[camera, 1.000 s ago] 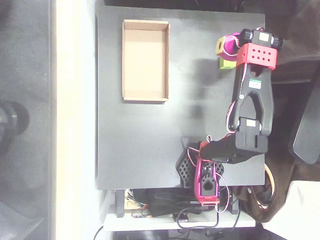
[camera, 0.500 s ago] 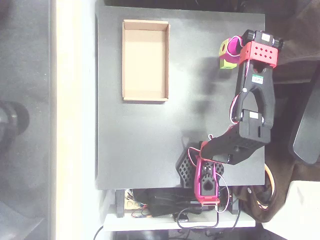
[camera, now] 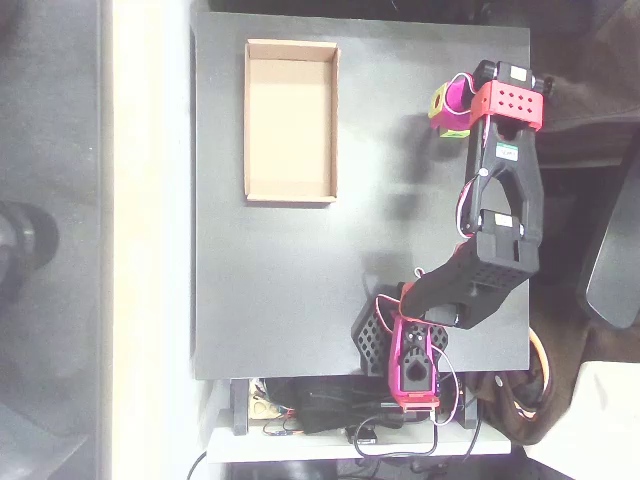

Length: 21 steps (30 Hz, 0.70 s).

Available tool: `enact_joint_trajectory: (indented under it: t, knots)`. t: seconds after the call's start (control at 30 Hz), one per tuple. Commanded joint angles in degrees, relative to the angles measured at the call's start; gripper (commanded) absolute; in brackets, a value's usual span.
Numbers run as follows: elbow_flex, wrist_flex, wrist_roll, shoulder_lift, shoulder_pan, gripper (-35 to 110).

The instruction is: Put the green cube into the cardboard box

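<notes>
The green cube (camera: 452, 129) lies on the black table near its right edge, at the far end in the overhead view. Just a thin lime strip of it shows, because my gripper (camera: 449, 108) hangs directly over it. The gripper's magenta tip with its yellow face covers most of the cube. From above I cannot tell how the jaws stand or whether they touch the cube. The cardboard box (camera: 290, 120), a shallow tan tray with nothing in it, sits well to the left of the gripper at the table's far left.
The arm's black links run from the base (camera: 410, 350) at the table's near edge up along the right side. Cables and electronics (camera: 330, 410) sit below the near edge. Bare black tabletop (camera: 290, 290) lies between box and arm.
The wrist has come down over the cube, so less of the cube shows. Cube and box have not moved.
</notes>
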Motion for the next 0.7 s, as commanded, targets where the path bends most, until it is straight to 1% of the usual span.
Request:
enact_joint_trajectory:
  t: [0.0,0.2,0.67]
  knots:
    - [-1.05,-2.11,0.35,0.70,0.44,39]
    - [-0.26,-9.49,0.35,0.44,0.44,39]
    - [2.02,-9.05,0.35,0.97,0.26,38]
